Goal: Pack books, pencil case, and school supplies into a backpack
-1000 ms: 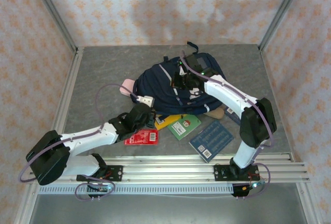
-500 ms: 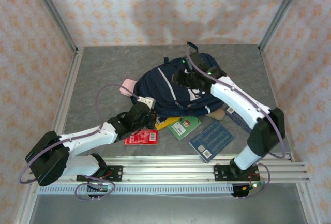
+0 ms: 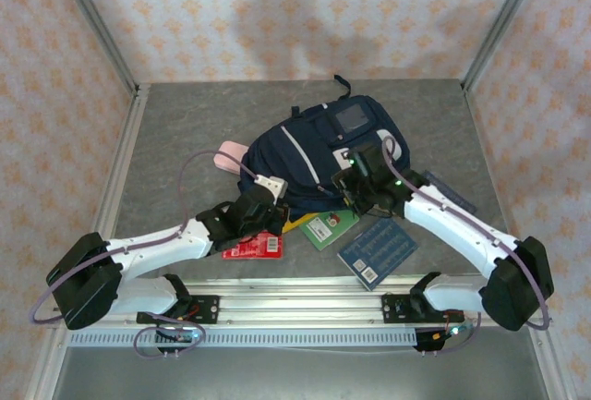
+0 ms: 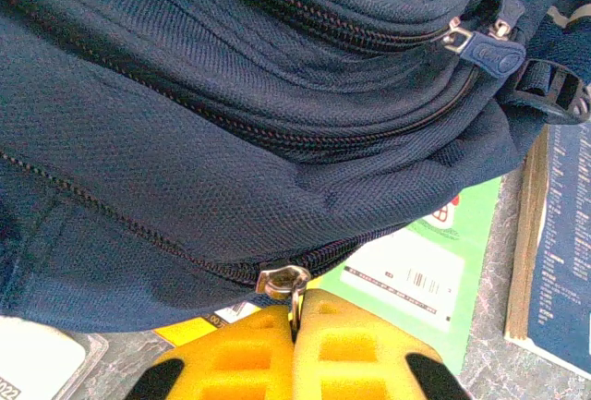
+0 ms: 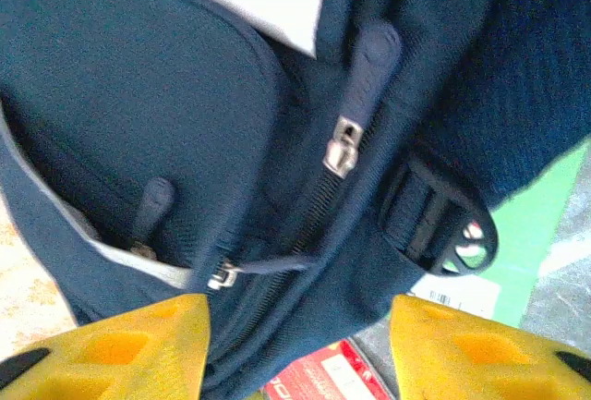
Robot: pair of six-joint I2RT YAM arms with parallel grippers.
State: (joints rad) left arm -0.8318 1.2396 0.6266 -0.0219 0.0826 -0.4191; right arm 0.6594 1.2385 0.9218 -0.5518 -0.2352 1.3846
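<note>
The navy backpack lies mid-table. My left gripper is at its near left edge, shut on a metal zipper pull of the lower zipper. My right gripper hangs open over the backpack's near right side, its yellow fingers either side of the dark fabric and gripping nothing. A green book, a dark blue book and the corner of an orange-yellow book lie in front of the backpack. The red packet lies under the left arm. A pink pencil case sits behind the backpack's left side.
A black buckle and two zipper sliders lie between the right fingers. A white packet lies at the left wrist view's bottom left corner. Another dark flat item lies behind the right arm. Metal rails line the near edge.
My right gripper has opened and swung from the backpack's top toward its near right side. The backpack has settled flatter. The left gripper still pinches the zipper pull.
</note>
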